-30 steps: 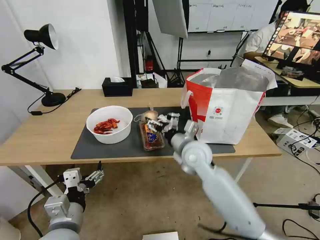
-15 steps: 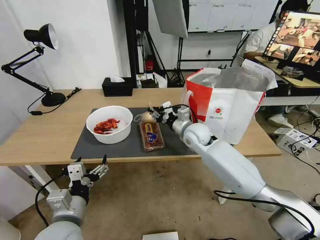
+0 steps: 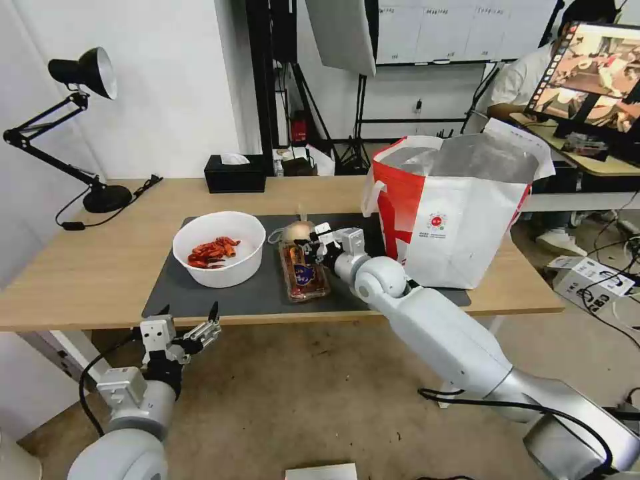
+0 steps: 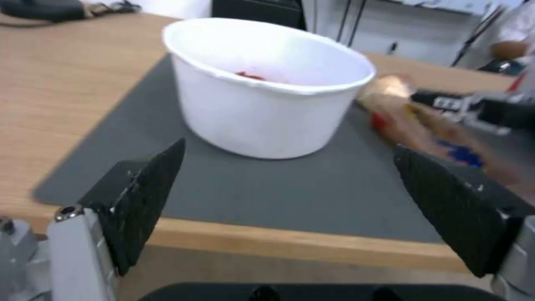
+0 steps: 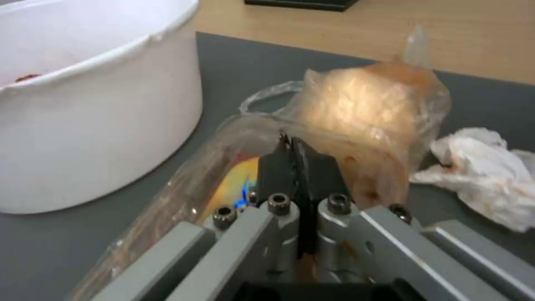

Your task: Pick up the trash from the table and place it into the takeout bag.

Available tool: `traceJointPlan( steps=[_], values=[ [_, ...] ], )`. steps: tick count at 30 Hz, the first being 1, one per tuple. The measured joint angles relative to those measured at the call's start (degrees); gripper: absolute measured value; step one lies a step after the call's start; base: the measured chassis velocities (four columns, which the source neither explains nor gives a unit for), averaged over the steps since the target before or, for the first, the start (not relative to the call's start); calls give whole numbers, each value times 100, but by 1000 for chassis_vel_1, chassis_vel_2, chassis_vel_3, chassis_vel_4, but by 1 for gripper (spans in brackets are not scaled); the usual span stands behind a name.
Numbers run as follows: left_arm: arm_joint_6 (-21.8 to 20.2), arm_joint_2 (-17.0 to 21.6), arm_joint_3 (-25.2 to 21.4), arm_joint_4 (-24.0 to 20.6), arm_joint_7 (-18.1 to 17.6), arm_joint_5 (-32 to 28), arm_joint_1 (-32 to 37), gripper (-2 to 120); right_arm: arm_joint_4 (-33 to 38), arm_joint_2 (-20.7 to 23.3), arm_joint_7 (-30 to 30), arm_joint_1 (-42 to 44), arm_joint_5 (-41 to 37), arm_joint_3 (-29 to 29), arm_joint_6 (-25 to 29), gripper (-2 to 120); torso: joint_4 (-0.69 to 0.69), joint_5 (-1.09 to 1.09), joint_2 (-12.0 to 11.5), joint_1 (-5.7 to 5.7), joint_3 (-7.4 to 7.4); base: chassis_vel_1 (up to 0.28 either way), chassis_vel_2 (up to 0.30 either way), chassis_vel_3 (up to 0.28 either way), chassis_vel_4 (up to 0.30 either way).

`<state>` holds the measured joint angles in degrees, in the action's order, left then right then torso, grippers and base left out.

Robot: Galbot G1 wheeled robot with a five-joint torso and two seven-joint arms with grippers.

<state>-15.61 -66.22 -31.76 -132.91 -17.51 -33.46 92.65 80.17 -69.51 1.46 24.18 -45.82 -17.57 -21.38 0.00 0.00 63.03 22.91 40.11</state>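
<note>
Wooden table (image 3: 100, 267) with grey mat (image 3: 260, 293)

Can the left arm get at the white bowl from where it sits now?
Probably yes. The left gripper hangs open at the table's near edge, facing the white bowl, with only bare mat between them.

1. Head camera looks down from above onto the desk (image 3: 100, 267).
2. Left wrist camera sits low at the desk edge, facing the bowl (image 4: 262, 88).
3. Right wrist camera is close beside the same bowl (image 5: 83, 104).
</note>
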Motion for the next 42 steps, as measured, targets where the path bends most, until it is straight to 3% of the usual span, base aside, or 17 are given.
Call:
traceJointPlan(
  steps=[9, 14, 16, 17, 20, 31, 42],
  values=[
    [-11, 445, 150, 143, -4, -895, -363, 100, 93, 80, 66, 91, -49, 52, -61, 0, 0, 0, 0, 0, 0, 0, 0, 0, 0],
    [4, 840, 388, 306, -11, -1678, -757, 100, 174, 105, 107, 134, -97, 52, -101, 0, 0, -1, 0, 0, 0, 0, 0, 0, 0],
    [25, 1101, 523, 384, -4, -2348, -1012, 100, 235, 114, 132, 146, -141, 49, -118, 0, 0, 0, 0, 0, 0, 0, 0, 0, 0],
    [25, 1101, 523, 384, -4, -2348, -1012, 100, 235, 114, 132, 146, -141, 49, -118, 0, 0, 0, 0, 0, 0, 0, 0, 0, 0],
    [26, 1318, 750, 574, 0, -3119, -1360, 100, 340, 135, 180, 148, -167, 48, -125, 0, 0, 0, 0, 1, 0, 0, 0, 0, 0],
    [1, 1286, 1256, 856, 48, -3683, -1819, 100, 493, 164, 235, 19, -210, -37, -125, 0, 0, 0, 0, 1, 0, 0, 0, 0, 0],
    [-143, 1204, 1318, 1264, 102, -4128, -2123, 100, 197, 32, 203, -140, -219, -245, -127, 0, 0, 0, -1, 0, 0, 0, 0, 0, 0]
  ],
)
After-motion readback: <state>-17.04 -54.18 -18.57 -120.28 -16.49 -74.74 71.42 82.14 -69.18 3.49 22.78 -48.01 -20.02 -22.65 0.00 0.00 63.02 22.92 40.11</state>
